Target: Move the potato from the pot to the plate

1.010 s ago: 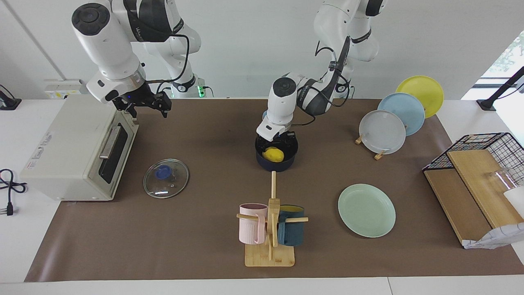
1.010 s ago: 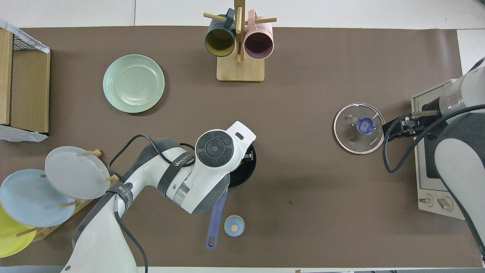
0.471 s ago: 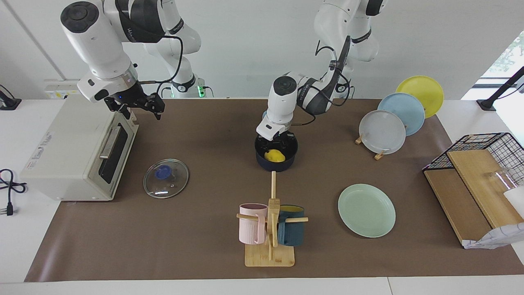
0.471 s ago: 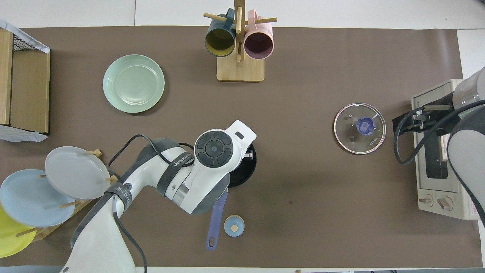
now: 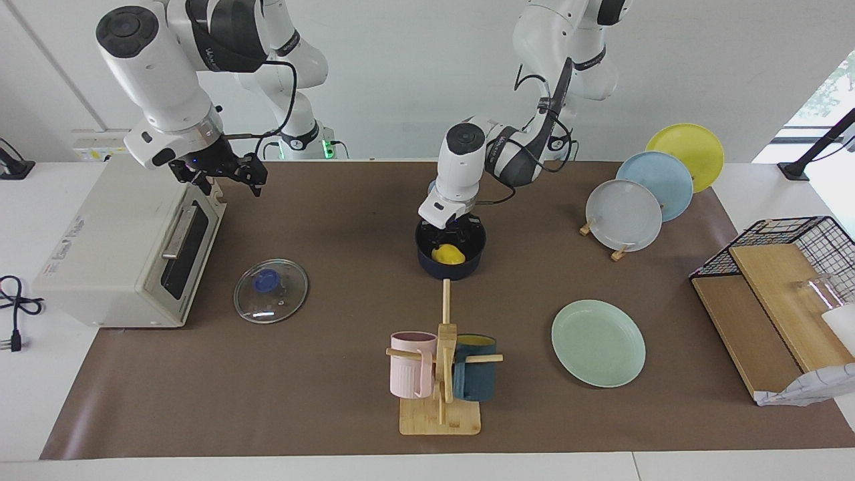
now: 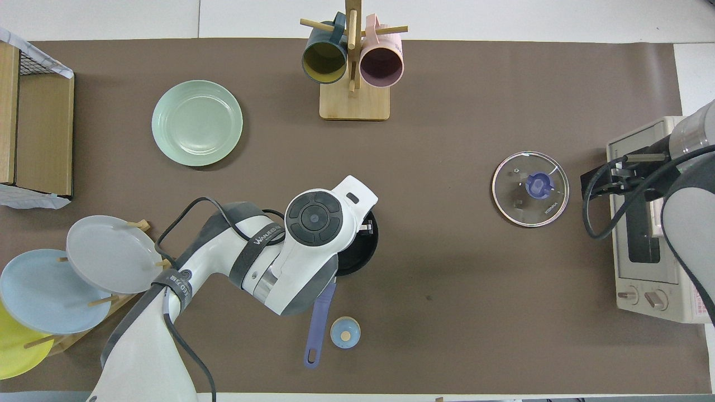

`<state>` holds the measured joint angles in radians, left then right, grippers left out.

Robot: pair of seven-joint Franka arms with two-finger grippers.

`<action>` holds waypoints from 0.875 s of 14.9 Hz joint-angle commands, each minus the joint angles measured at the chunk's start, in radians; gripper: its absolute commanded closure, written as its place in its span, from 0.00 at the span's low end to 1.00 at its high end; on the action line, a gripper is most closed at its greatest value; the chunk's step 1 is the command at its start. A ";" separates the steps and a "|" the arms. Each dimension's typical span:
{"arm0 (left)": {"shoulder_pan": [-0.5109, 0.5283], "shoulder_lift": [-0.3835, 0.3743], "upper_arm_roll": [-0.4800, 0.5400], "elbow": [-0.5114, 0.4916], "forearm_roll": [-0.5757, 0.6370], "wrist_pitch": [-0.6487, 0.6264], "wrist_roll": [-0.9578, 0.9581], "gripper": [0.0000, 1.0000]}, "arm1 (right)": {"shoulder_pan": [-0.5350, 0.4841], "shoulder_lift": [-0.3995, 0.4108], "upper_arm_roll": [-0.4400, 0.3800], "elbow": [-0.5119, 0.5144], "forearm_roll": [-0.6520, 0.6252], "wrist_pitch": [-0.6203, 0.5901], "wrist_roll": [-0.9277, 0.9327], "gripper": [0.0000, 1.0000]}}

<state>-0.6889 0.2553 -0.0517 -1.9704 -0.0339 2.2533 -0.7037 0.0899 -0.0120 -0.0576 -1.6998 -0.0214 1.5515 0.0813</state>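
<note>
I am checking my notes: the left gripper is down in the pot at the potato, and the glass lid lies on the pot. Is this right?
Not quite. The left gripper is down in the pot at the potato, but the glass lid lies on the table mat beside the toaster oven, as the facing view shows.

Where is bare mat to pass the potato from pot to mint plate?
The mat between the pot and the plate is bare. It is crowded at the mug rack, and at the plate stand nearer the robots. The potato sits in the pot under the left gripper.
</note>
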 commanded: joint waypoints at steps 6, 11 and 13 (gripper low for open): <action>0.061 -0.097 0.013 0.079 0.002 -0.205 0.029 1.00 | -0.070 0.004 0.035 0.012 0.017 -0.019 -0.014 0.00; 0.061 -0.110 0.013 0.045 0.002 -0.183 0.039 1.00 | -0.076 0.004 0.059 0.017 0.009 -0.018 -0.041 0.00; 0.054 -0.129 0.013 -0.023 0.002 -0.089 0.038 0.00 | -0.075 0.004 0.059 0.017 0.009 -0.016 -0.043 0.00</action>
<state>-0.6320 0.1598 -0.0378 -1.9128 -0.0335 2.0836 -0.6794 0.0366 -0.0120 -0.0139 -1.6988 -0.0214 1.5512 0.0683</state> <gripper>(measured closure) 0.934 0.000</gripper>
